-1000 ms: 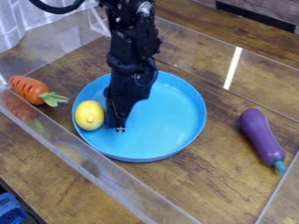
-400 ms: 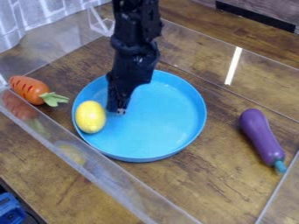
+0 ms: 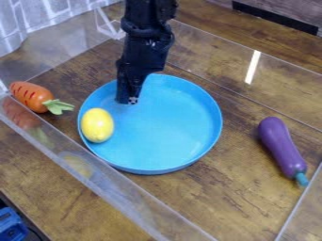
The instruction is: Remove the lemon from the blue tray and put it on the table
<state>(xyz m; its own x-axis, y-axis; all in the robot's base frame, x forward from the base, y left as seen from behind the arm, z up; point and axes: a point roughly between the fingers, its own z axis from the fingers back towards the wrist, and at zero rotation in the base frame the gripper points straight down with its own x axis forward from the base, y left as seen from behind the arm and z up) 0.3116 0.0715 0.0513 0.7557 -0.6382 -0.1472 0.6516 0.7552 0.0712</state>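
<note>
The yellow lemon lies inside the blue tray, against its left rim. The tray rests on the dark wooden table. My gripper hangs straight down over the tray's upper left part, above and to the right of the lemon. Its dark fingers are shut with nothing between them, and they do not touch the lemon.
An orange carrot with a green top lies left of the tray. A purple eggplant lies at the right. Clear acrylic panels stand around the work area.
The gripper has risen and shifted toward the back of the tray, away from the lemon. The lemon has kept its place by the left rim.
</note>
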